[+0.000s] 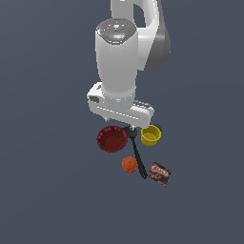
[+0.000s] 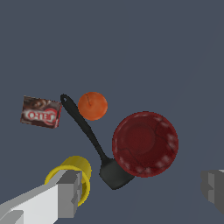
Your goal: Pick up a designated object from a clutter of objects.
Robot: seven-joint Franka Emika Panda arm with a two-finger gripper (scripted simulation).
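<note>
The designated object, a small orange ball [image 1: 129,164] [image 2: 92,106], lies on the floor beside the handle end of a black spatula [image 1: 137,157] [image 2: 89,138]. Around it is the clutter of objects: a dark red ribbed bowl [image 1: 112,138] [image 2: 145,143], a yellow cup [image 1: 150,135] [image 2: 77,167] and a brown packet with a red label [image 1: 159,173] [image 2: 40,112]. My gripper [image 2: 142,189] hangs well above them, open and holding nothing. Its fingers [image 2: 70,192] stand wide apart. The white hand [image 1: 119,107] is over the bowl and cup, away from the ball.
The items rest on a plain dark grey floor [image 1: 57,190] that stretches on all sides. The arm's white body [image 1: 116,62] rises behind the clutter in the exterior view.
</note>
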